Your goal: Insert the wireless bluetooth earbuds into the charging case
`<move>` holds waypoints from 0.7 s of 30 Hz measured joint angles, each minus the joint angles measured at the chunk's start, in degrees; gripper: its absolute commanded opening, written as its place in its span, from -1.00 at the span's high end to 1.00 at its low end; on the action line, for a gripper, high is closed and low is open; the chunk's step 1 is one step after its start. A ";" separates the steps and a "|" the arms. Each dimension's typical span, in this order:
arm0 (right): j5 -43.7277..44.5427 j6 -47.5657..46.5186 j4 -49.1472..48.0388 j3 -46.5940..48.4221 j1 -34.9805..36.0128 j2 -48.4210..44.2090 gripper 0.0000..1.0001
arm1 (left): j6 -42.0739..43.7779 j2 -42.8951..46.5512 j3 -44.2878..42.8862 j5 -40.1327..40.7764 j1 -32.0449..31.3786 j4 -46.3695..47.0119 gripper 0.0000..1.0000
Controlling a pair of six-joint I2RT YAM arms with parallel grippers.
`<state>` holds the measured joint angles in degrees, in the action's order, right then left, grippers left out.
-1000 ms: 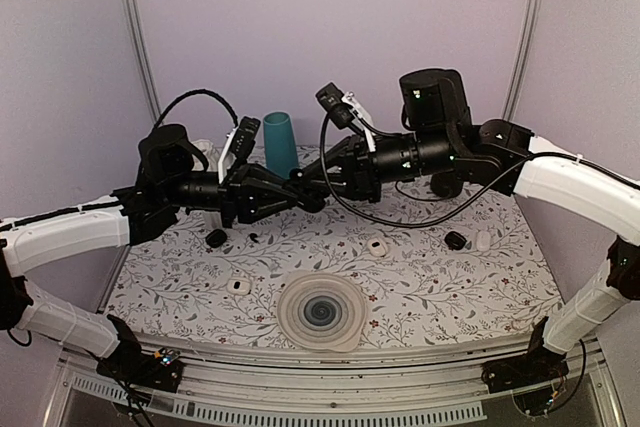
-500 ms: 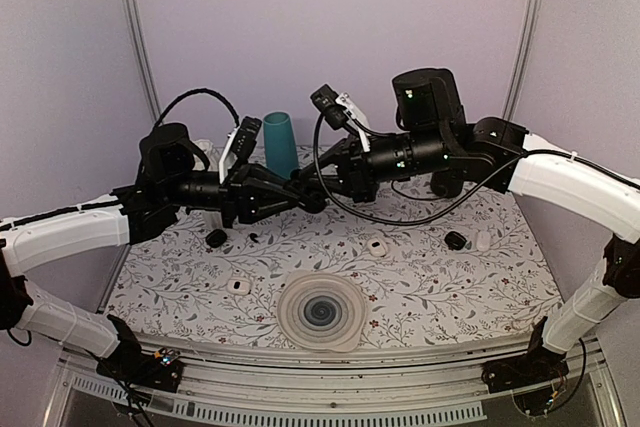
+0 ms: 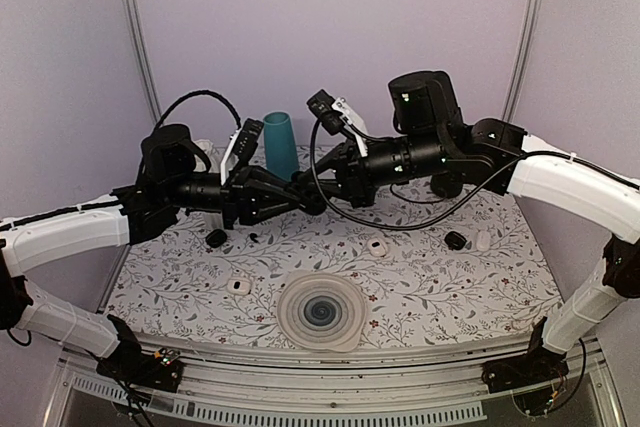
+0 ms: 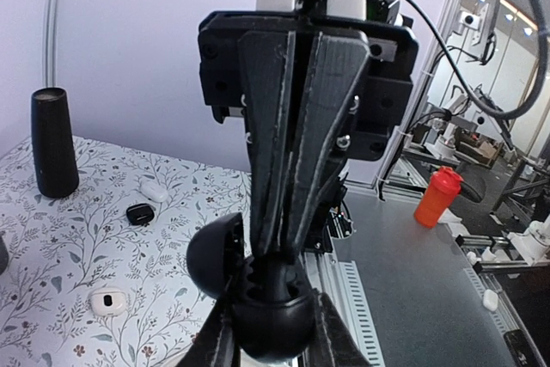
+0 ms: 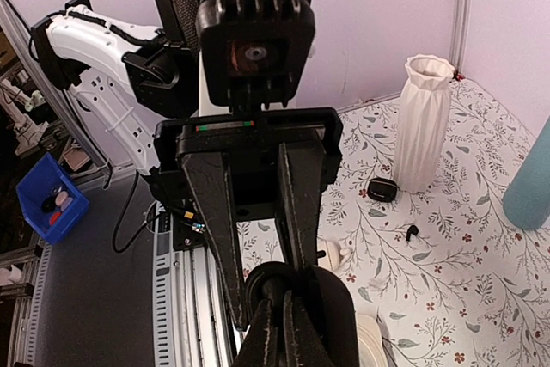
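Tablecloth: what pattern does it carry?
The tablecloth is white with grey leafy vines and small reddish flowers; top external view shows it best.

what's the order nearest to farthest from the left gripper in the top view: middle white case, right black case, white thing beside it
From the left gripper:
1. middle white case, just right of centre
2. right black case, further right
3. white thing, rightmost, beside the black case

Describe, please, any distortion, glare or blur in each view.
Top view: the lens bows the grey metal corner rails; lighting is even. Left wrist view: ceiling lights glare at upper right. Right wrist view: the black right hand is dark, showing little detail.
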<state>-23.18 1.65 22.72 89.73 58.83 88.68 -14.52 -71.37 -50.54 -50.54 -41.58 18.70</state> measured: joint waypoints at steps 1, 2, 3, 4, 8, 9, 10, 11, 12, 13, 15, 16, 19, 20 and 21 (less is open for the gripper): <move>0.31 -0.15 0.00 0.00 0.02 0.00 0.93 | 0.00 0.00 0.00 0.15 0.00 -0.02 1.00; 0.61 -0.24 0.02 0.00 0.04 0.00 0.93 | 0.00 0.00 0.00 0.26 -0.02 -0.04 1.00; 0.83 -0.26 0.07 0.00 0.07 0.02 0.93 | 0.00 0.00 0.00 0.33 -0.02 -0.07 1.00; 1.27 -0.35 0.11 0.02 0.09 0.07 0.93 | 0.02 0.02 0.00 0.39 -0.02 -0.11 1.00; 2.27 -0.44 0.55 0.79 0.11 0.66 0.93 | 0.00 0.13 0.00 0.94 0.00 -0.44 1.00; 2.49 -0.46 0.66 0.85 0.11 0.70 0.93 | 0.00 0.15 0.00 1.14 0.00 -0.52 1.00; 2.60 -0.46 0.76 0.85 0.13 0.70 0.93 | 0.02 0.15 0.00 1.25 0.00 -0.59 1.00; 2.75 -0.46 0.83 0.85 0.17 0.70 0.93 | 0.00 0.15 0.00 1.36 0.00 -0.66 1.00; 2.91 -0.46 0.83 0.85 0.24 0.70 0.93 | 0.02 0.15 0.00 1.44 0.00 -0.70 1.00; 2.99 -0.46 0.85 0.85 0.31 0.70 0.93 | 0.00 0.17 0.00 1.53 0.00 -0.74 1.00; 3.02 -0.66 0.85 0.85 0.39 0.70 0.93 | 0.02 0.22 0.00 1.77 0.00 -0.81 1.00; 3.04 -1.03 0.85 0.85 0.42 0.70 0.93 | 0.00 0.26 0.00 1.84 0.00 -0.83 1.00; 3.04 -1.84 0.87 0.98 0.44 0.70 0.93 | -0.02 0.46 0.02 2.08 0.02 -0.83 1.00; 3.02 -2.01 0.87 1.05 0.44 0.70 0.93 | -0.04 0.55 0.02 2.14 0.02 -0.83 1.00; 3.02 -2.34 0.87 1.09 0.48 0.70 0.93 | -0.04 0.63 0.02 2.19 0.02 -0.79 1.00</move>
<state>-20.16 -0.69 23.59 90.83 59.31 89.38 -14.57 -70.74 -50.52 -48.36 -41.56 17.91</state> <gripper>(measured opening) 0.036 0.222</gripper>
